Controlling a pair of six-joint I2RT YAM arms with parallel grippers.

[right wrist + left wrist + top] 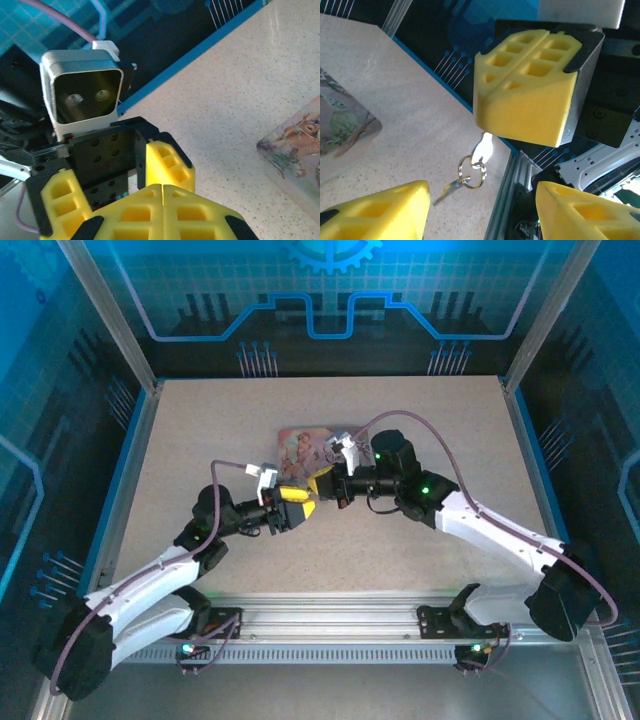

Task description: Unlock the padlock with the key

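the pale speckled table (pixel 200 440) carries a pink illustrated tin (pixel 305 448) at its middle, and just in front of the tin the two arms meet nose to nose above the surface. the right gripper (pixel 522 70) is clamped fully together, its yellow fingers pressed flat against each other, and from under their tips hangs what looks to be the key (pixel 485 146), a bright silvery tab pinched at its upper end. the left gripper (pixel 114 175) faces it with its fingers parted and nothing between them, standing just below and to either side of the dangling metal. a thin wire ring (pixel 471 173) is threaded through the free end of the key, and a second small greyish sliver (pixel 447 190) hangs off that ring; which of the two pieces fits the padlock i cannot tell. the key will likely handle as a very light, stiff, smooth piece of metal, so it should slip or twist easily between broad soft pads, and the loose ring will likely swing and drag the weight sideways. i judge the best hold to be across the flat faces of the wide end near the ring, squarely and firmly, leaving the narrow working end bare and pointing outward. since the ring end is what shows below the right fingers, the working end may be buried in that grip.
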